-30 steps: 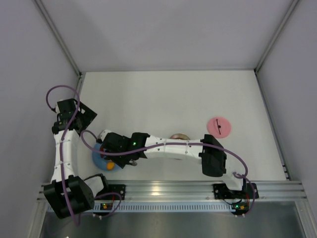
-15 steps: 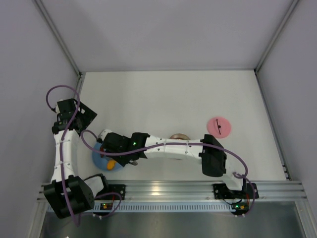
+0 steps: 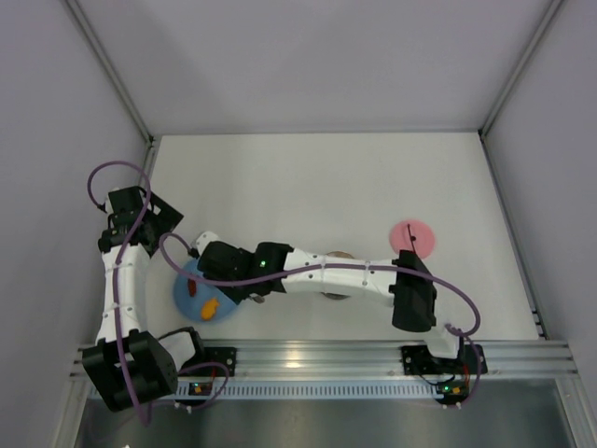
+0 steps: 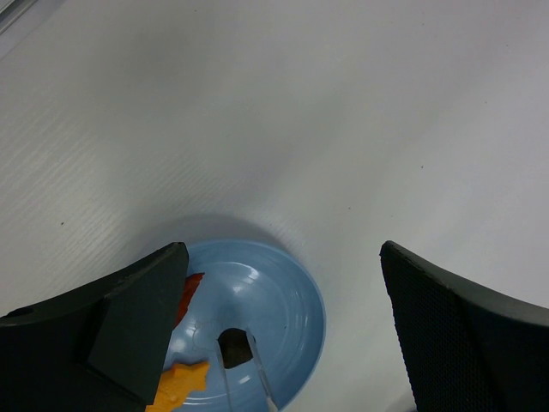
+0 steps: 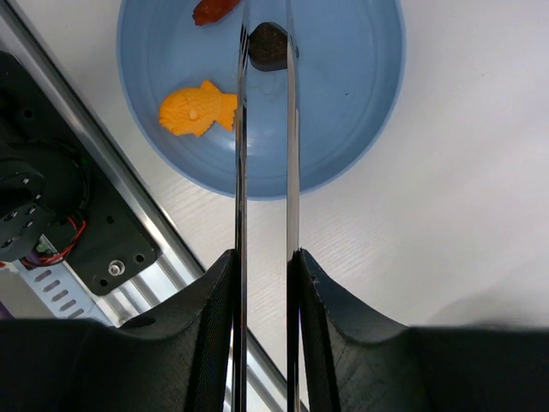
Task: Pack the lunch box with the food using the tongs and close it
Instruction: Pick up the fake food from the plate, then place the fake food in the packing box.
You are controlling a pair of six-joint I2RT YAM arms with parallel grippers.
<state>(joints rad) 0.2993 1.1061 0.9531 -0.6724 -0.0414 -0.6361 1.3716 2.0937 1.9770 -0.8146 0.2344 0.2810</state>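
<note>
- Right wrist view: tongs (image 5: 292,154) squeezed almost parallel, tips pinching a dark piece (image 5: 268,45) of food.
- Right gripper (image 5: 266,270) is clamped on both tong arms, well back from the tips.
- The piece sits over the far part of the blue plate (image 5: 343,103). Cannot tell if it is clear of the plate surface.
- Also on the plate: an orange fish-shaped piece (image 5: 197,110) and a red piece (image 5: 214,10) at the frame edge.
- Left gripper (image 4: 283,300) hangs over the table near the plate, jaws wide apart and holding nothing.
- Top view: lunch box (image 3: 338,253) is mostly hidden under the right arm. The pink lid (image 3: 411,236) lies apart, farther right.
- Risk (judgement): the thin, smooth tips hold the piece over a small contact, so a quick swing could drop it short of the box.
- Risk (judgement): any easing of the clamp lets the tongs spring open.
- Risk (judgement): the box sits close under the arm, so a low pass could knock it.
- Writing: none readable. The lid shows only a dark line.
</note>
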